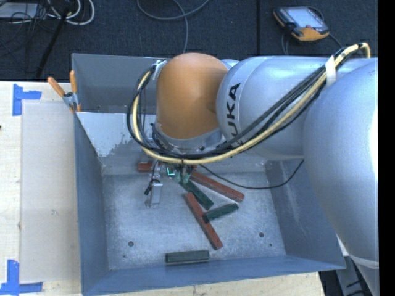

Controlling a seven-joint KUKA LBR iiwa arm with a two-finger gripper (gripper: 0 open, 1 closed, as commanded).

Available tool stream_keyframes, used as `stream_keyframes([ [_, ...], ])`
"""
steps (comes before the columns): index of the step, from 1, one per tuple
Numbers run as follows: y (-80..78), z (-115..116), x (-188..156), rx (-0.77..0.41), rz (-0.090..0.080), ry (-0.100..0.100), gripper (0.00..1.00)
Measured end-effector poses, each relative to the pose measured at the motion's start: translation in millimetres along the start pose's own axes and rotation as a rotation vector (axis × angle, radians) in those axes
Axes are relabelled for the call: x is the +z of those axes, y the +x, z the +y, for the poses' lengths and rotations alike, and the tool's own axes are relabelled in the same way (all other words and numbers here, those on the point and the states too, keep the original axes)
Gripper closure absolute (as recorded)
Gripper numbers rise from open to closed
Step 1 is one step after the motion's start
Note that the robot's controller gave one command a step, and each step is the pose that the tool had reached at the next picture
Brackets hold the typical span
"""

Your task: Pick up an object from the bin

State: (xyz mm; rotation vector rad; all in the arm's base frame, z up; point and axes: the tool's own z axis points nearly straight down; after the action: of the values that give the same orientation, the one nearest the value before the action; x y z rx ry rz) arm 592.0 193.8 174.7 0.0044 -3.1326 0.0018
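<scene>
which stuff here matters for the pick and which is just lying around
Job: gripper; grey bin; heap of brown and green bars; lone green bar.
Lying about: orange handheld device; loose cables, both outside the bin.

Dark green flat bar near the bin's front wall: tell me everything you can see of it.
The dark green flat bar is a short, straight rectangular strip, dull-surfaced; its material is unclear. It lies flat on the grey metal bin's floor, alone, its length roughly along the front wall and just short of it. Only the floor touches it; the heap of red-brown and green sticks lies apart, farther back.
</scene>
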Motion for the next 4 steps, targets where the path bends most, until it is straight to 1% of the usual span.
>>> stream_keyframes([
  [1, -1.9, -1, -4, 0.003, -0.008, -0.002, 0.00],
  [2, -13.4, -46, -2, -0.039, -0.008, -0.002, 0.00],
  [3, -23.4, -77, 41, -0.076, -0.014, 0.001, 0.00],
  [4, -18.3, -77, 91, -0.084, -0.008, -0.001, 0.00],
])
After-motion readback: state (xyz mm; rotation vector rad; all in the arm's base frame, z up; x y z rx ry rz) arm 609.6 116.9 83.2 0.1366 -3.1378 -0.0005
